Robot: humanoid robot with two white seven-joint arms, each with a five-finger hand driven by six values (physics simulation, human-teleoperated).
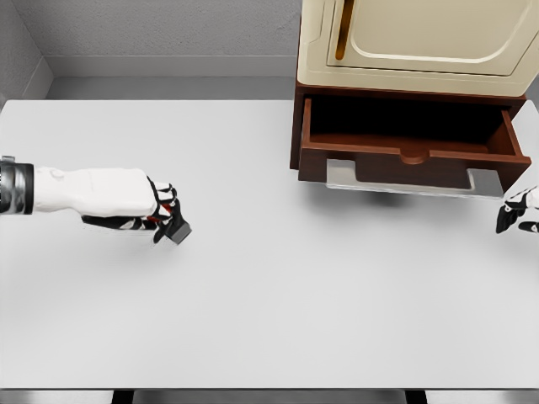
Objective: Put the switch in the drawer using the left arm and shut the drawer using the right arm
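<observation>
A small dark grey switch [178, 230] sits between the fingers of my left hand [165, 212], which is shut on it over the left part of the white table. The brown wooden drawer [410, 151] stands pulled open at the upper right, and its inside is dark with nothing showing in it. The switch is well to the left of the drawer. My right hand [519, 210] shows only at the right edge, just below the drawer's right corner, with its fingers partly cut off by the frame.
A cream cabinet [421, 38] with a door sits on top of the drawer unit. The white table [269, 303] spreads wide, with its front edge near the bottom of the view. A grey wall runs behind.
</observation>
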